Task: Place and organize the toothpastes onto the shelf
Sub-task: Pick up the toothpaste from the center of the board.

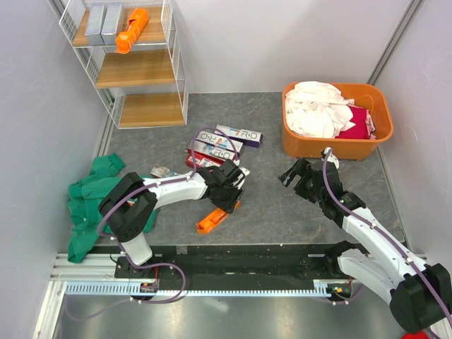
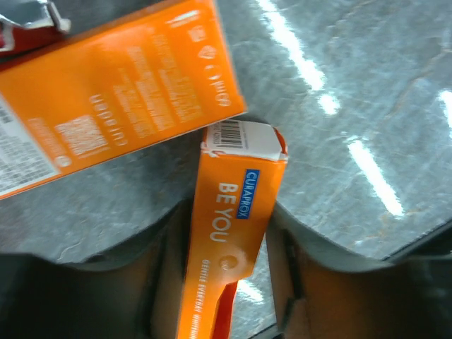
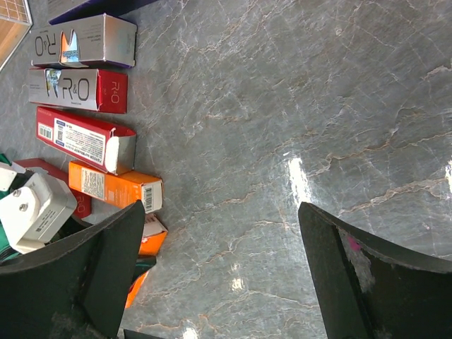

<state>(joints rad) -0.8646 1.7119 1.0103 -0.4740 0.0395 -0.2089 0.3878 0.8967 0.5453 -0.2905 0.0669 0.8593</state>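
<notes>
Several toothpastes lie on the grey floor: white/purple R.O cartons (image 1: 229, 135), a red one (image 3: 85, 140) and an orange one (image 3: 116, 187). My left gripper (image 1: 229, 189) is low over them. In the left wrist view its fingers sit on both sides of an orange "BE YOU" carton (image 2: 236, 191), closing on it, with a second orange carton (image 2: 120, 99) just beyond. The white wire shelf (image 1: 138, 67) stands at the back left; its top tier holds silver cartons (image 1: 104, 22) and an orange one (image 1: 132, 30). My right gripper (image 1: 293, 173) hangs open over bare floor, nothing between its fingers (image 3: 92, 268).
An orange tub (image 1: 332, 152) of laundry stands at the back right. A green cloth (image 1: 92, 194) lies crumpled at the left, beside my left arm. The shelf's two lower wooden boards are bare. Grey walls close in on both sides.
</notes>
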